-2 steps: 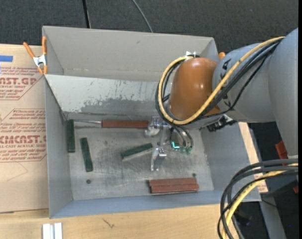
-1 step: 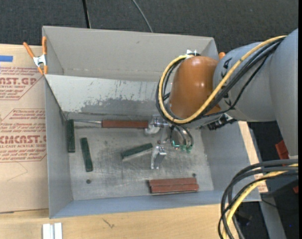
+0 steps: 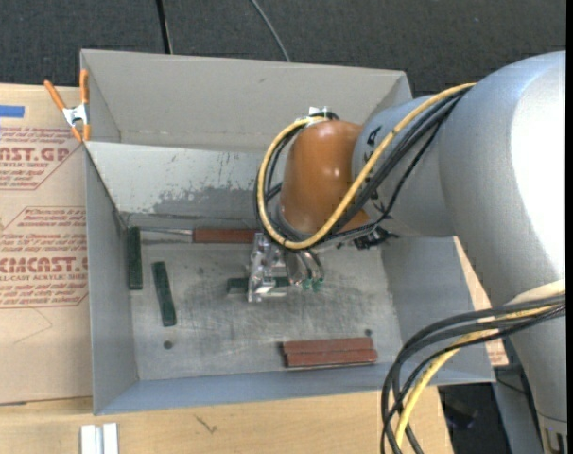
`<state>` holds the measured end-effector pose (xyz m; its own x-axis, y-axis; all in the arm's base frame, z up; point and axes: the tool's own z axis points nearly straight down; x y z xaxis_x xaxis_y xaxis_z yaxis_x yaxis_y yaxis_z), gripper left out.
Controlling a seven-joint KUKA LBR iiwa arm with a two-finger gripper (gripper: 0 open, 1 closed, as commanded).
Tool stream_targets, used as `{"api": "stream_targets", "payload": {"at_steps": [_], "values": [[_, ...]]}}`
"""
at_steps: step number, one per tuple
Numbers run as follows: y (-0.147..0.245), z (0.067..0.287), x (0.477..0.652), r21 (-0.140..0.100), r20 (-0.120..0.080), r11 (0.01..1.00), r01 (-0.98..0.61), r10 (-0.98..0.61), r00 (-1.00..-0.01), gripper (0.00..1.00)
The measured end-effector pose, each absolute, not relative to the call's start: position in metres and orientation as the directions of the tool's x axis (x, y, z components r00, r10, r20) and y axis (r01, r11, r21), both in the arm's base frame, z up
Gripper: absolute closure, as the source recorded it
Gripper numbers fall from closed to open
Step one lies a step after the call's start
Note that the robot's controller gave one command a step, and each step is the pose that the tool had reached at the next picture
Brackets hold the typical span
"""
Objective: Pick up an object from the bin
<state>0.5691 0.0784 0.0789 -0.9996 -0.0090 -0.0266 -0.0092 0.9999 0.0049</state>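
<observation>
My gripper (image 3: 266, 289) is low over the middle of the bin floor, under the orange wrist cover. A small dark piece (image 3: 236, 286) pokes out at its left side, right by the fingertips; whether it sits between them I cannot tell. A reddish-brown flat bar (image 3: 328, 352) lies near the front wall, below and right of the gripper. A thin tool with a reddish handle (image 3: 211, 235) lies along the back wall, just up and left of the gripper.
Two dark green strips lie at the left of the bin floor: one (image 3: 134, 257) against the left wall, one (image 3: 164, 293) a little further in. The arm and its cables cover the bin's right side.
</observation>
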Motion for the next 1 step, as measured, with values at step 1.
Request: {"api": "stream_targets", "payload": {"at_steps": [1], "values": [[0.0784, 0.0789, 0.5691, 0.005, -0.027, 1.0, -0.009, -0.009, -1.0, 1.0]]}}
